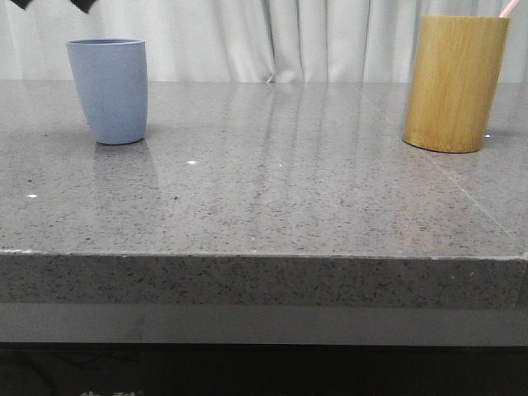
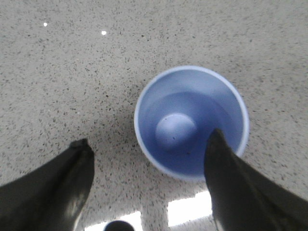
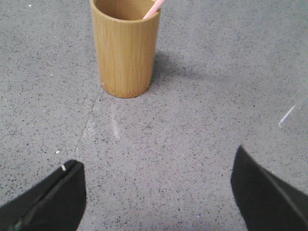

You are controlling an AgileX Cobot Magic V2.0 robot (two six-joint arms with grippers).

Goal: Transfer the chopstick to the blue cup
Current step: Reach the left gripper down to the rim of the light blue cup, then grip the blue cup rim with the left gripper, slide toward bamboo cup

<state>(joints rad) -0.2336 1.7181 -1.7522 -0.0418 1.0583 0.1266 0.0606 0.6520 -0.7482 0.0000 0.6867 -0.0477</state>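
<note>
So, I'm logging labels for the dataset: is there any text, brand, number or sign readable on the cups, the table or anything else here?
None can be read.
Blue cup: plain, no print.
Bamboo holder with the chopstick: plain, no print.
Table: speckled stone, no markings.
Below the table edge, faint pale marks: cut off, unreadable.

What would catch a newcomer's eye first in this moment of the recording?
Two cups stand far apart on the grey speckled table: the blue cup at the left, empty, and the tall bamboo holder at the right, with the pink chopstick poking out. The left gripper hovers open above the blue cup; the right gripper is open, facing the holder.
</note>
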